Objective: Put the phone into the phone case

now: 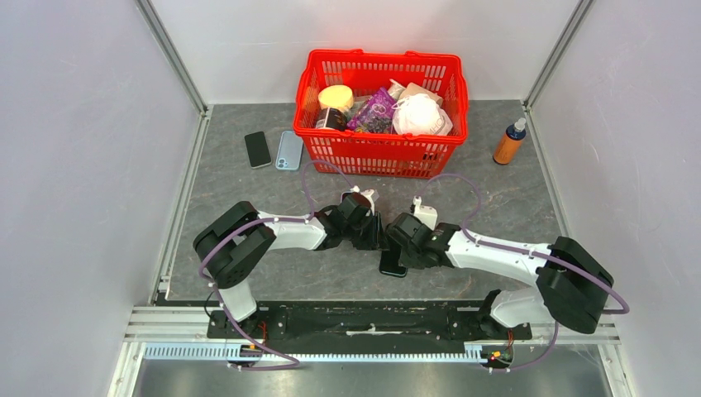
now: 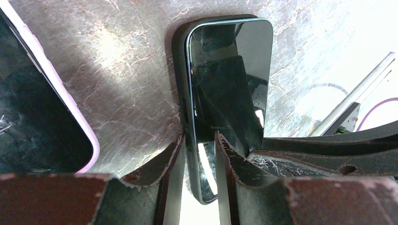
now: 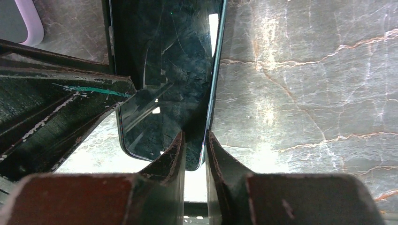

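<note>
A black-screened phone (image 1: pixel 393 265) sits at the table's middle, under the two meeting grippers. In the left wrist view the phone (image 2: pixel 230 70) runs away from me, and a dark case rim (image 2: pixel 175 56) shows along its left and far edges. My left gripper (image 2: pixel 199 145) is part open over its near end. My right gripper (image 3: pixel 195 140) is shut on one long edge of the phone (image 3: pixel 164 56). In the top view the left gripper (image 1: pixel 374 236) and right gripper (image 1: pixel 395 244) nearly touch. A lilac-rimmed dark slab (image 2: pixel 89 140) lies beside them and also shows in the right wrist view (image 3: pixel 28 23).
A red basket (image 1: pixel 380 155) with several goods stands at the back middle. A black phone (image 1: pixel 258 149) and a light blue one (image 1: pixel 289 150) lie left of it. An orange bottle (image 1: pixel 509 142) stands at the back right. Walls close in on both sides.
</note>
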